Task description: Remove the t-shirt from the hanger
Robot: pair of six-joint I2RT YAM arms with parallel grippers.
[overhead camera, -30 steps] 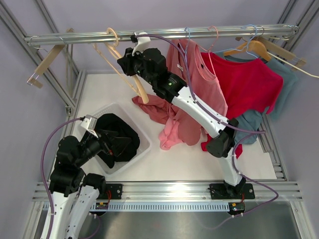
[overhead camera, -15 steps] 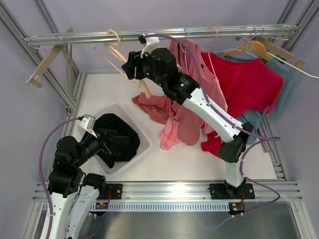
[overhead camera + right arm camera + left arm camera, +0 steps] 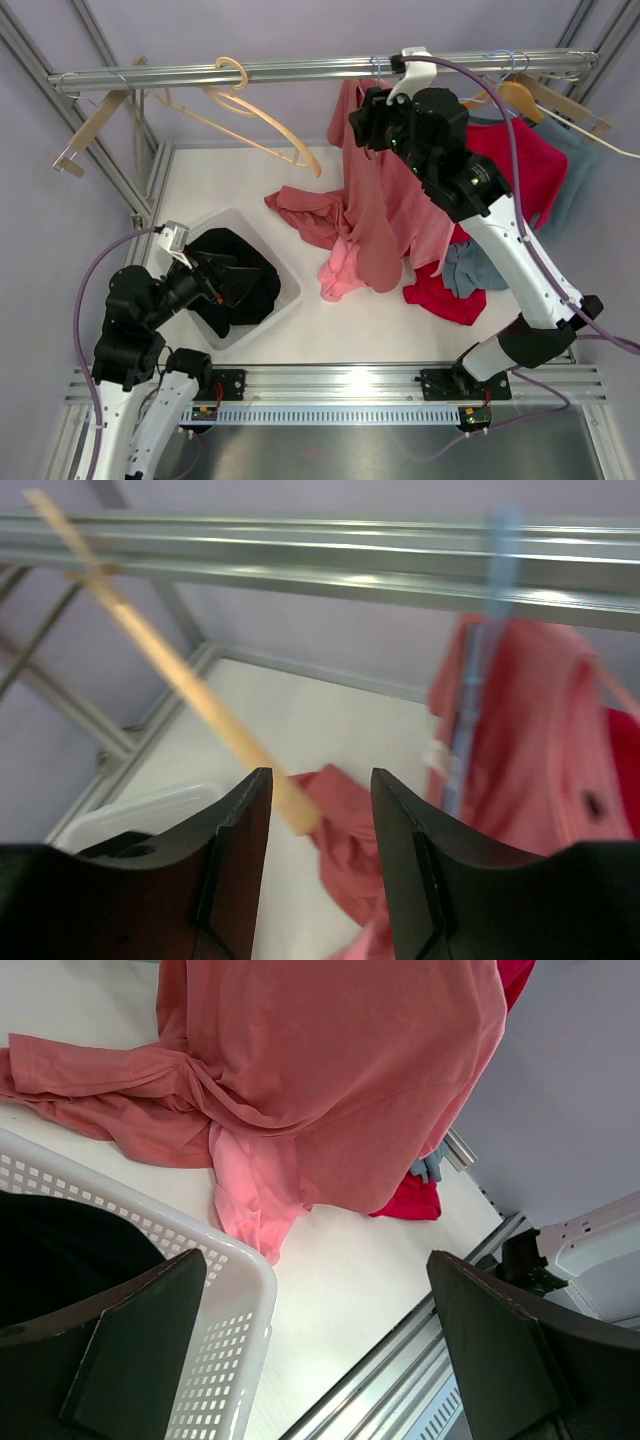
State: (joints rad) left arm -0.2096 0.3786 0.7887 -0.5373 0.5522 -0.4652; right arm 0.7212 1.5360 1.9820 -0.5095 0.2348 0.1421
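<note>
Top external shows the pink t-shirt hanging from the rail, its hem reaching the surface, with the right jaws up beside its collar. Right wrist shows its blue hanger close up and those jaws parted, gripping nothing. Left wrist shows the left jaws spread wide above the basket.
</note>
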